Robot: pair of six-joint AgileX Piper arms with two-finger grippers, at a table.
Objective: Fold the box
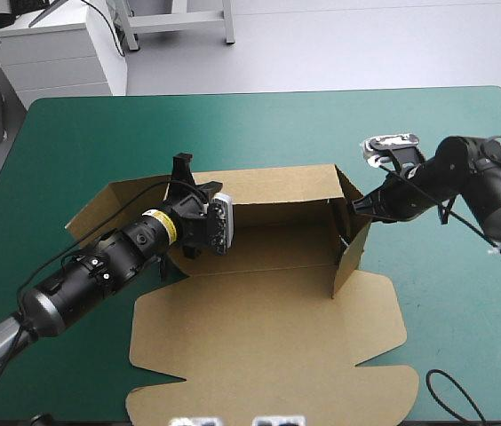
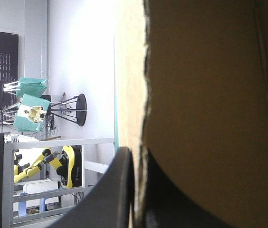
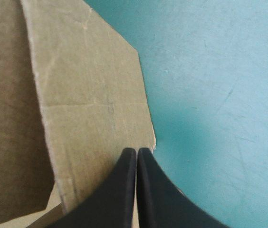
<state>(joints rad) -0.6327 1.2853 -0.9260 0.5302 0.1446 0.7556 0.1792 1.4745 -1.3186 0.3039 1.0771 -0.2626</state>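
The brown box (image 1: 268, 328) lies mid-table with its back wall (image 1: 277, 188) and right wall (image 1: 350, 253) raised and the lid flat toward the front. My left gripper (image 1: 182, 167) is at the back wall's left end. In the left wrist view it (image 2: 138, 190) is all but shut, with the board's edge (image 2: 131, 85) between the black fingers (image 2: 115, 194). My right gripper (image 1: 354, 206) touches the outer side of the right wall's far corner. Its fingers meet in a pointed arch (image 3: 137, 153) at the edge of a board flap (image 3: 91, 85), with no sheet seen between them.
A left flap of the box (image 1: 99, 211) spreads out beneath my left arm. Bare teal-green cover (image 1: 464, 293) lies right of the box, with more (image 1: 233, 124) between the back wall and the table's far edge.
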